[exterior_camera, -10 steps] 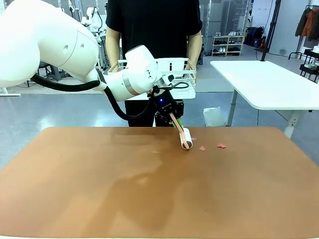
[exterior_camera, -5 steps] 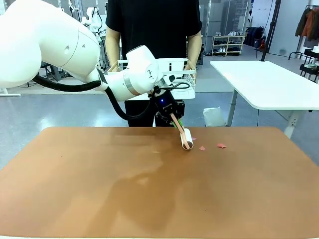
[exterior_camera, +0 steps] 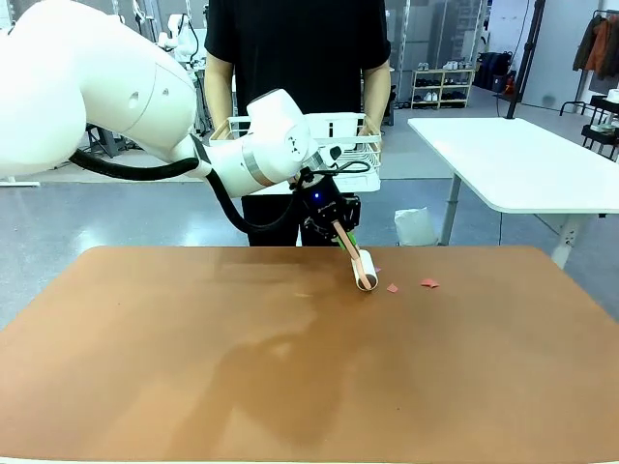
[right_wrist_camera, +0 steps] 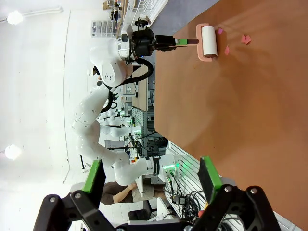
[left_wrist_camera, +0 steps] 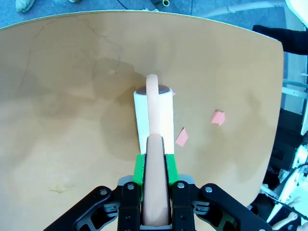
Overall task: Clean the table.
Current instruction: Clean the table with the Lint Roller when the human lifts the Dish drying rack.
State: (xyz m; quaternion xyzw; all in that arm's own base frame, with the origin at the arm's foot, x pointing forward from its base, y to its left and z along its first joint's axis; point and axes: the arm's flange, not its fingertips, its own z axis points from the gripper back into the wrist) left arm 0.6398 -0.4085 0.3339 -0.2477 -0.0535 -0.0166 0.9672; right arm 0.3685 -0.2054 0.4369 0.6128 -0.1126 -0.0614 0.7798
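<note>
Left gripper (left_wrist_camera: 155, 161) is clamped tight on the lint roller (left_wrist_camera: 154, 115) handle, white roll down on the reddish-brown table (exterior_camera: 290, 367) near its far edge, pink scraps (left_wrist_camera: 218, 117) just beside it. Right gripper (right_wrist_camera: 151, 175) gapes wide, holding nothing.

1. Front view: fixed at the near side of the table (exterior_camera: 145, 387), facing across it to the person (exterior_camera: 300, 58) at the far side; most of the top shows.
2. Left wrist view: close above the far part, looking down along the left gripper (left_wrist_camera: 155, 163) at the roller (left_wrist_camera: 141, 120).
3. Right wrist view: rolled sideways, well back, looking along the right gripper (right_wrist_camera: 151, 166) across the table.
4. All share the roller and scraps (left_wrist_camera: 217, 117).
</note>
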